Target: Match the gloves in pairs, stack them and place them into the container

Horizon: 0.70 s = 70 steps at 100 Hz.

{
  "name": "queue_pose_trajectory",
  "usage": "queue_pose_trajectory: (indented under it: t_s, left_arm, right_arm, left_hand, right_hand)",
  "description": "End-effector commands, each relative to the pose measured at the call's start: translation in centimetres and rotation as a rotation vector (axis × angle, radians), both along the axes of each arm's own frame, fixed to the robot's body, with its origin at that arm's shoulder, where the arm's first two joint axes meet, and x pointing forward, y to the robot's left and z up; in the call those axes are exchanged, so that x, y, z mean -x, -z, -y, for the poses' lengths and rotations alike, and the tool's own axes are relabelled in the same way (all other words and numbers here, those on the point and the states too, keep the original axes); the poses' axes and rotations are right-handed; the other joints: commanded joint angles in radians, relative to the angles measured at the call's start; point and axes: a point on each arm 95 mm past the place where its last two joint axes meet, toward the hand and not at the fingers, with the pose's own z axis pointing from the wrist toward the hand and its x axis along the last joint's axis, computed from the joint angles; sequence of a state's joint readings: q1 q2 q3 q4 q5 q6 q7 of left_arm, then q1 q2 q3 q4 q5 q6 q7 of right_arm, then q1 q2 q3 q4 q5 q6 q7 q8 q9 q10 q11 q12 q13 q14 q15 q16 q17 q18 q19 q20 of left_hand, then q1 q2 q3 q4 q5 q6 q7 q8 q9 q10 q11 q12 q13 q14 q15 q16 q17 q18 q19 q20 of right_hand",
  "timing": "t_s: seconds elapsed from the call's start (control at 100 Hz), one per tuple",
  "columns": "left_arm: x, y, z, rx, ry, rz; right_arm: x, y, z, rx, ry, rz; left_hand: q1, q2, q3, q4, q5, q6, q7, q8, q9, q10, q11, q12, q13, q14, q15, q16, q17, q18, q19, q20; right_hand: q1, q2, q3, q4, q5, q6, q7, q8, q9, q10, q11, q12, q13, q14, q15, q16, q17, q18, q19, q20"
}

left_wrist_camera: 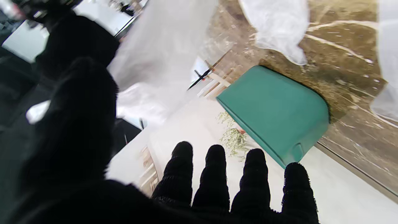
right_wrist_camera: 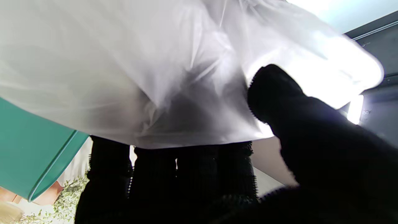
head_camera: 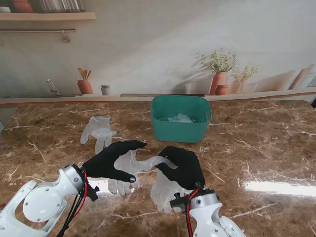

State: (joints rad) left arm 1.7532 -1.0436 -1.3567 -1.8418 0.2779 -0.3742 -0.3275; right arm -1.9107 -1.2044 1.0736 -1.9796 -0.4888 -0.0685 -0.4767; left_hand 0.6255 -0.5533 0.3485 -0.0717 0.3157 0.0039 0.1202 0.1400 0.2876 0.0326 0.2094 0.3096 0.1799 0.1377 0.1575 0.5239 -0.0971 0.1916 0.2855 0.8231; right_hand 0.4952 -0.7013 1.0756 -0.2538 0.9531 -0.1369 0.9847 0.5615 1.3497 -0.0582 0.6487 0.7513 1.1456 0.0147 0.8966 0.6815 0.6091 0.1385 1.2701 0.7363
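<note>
Gloves of thin clear plastic lie spread on the marble table [head_camera: 276, 148], and I take them from my left across to my right. Farther from me than the left hand [head_camera: 111, 160], and apart from it, one loose glove [head_camera: 98, 131] lies flat with its fingers toward me. The left hand itself, in a black knit cover, hovers palm sideways over a second glove [head_camera: 123, 170], whose fingertips poke out on the near side of the hand; the wrist view shows the four fingers [left_wrist_camera: 214, 177] straight and spread with nothing between them, so it looks open and holds nothing that I can see.

Between the two hands a strip of clear film runs across to the right hand [head_camera: 182, 167]. That hand hovers over a third glove [head_camera: 165, 192], the cuff showing on its near side. In its wrist view the film [right_wrist_camera: 155, 77] drapes over the fingers and the thumb [right_wrist_camera: 276, 93] comes up against it (whether it truly pinches the sheet I cannot tell).

Beyond the right hand, farther from me and well apart, stands the teal container [head_camera: 180, 131], with some clear plastic already lying inside it.
</note>
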Motion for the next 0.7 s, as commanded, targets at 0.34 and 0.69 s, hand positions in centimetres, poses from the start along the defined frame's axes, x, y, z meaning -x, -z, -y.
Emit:
queue_pose_trajectory:
  t_s: [0.34, 0.69]
  left_arm:
    - [-0.4, 2.6, 3.2, 0.011, -0.037, 0.147]
    - [0.1, 3.2, 5.7, 0.274, -0.08, 0.103]
  right_arm:
    - [1.0, -0.8, 0.4, -0.061, -0.021, -0.01]
    - [1.0, -0.4, 1.0, -0.062, -0.01, -0.034]
  left_hand:
    - [-0.061, -0.105, 0.328, -0.067, -0.071, -0.147, 0.082, 0.018, -0.048, -0.04, 0.049, 0.019, -0.005, -0.032, 0.016, 0.03, -0.007, -0.059, -0.036, 0.058]
    - [-0.037, -0.106, 0.429, -0.071, 0.269, -0.225, 0.502, 0.286, 0.247, -0.035, 0.109, 0.043, 0.144, -0.029, 0.076, 0.056, 0.005, -0.047, 0.057, 0.048]
  right_hand:
    - [-0.001, 0.003, 0.038, -0.043, 0.017, -0.002, 0.014, 0.023, 0.052, -0.004, 0.006, 0.029, 0.047, -0.029, 0.022, 0.026, 0.019, 0.003, 0.054, 0.034]
    - [-0.001, 0.002, 0.038, -0.044, 0.023, 0.007, 0.015, 0.023, 0.059, -0.003, 0.002, 0.031, 0.056, -0.026, 0.02, 0.027, 0.03, 0.009, 0.057, 0.035]
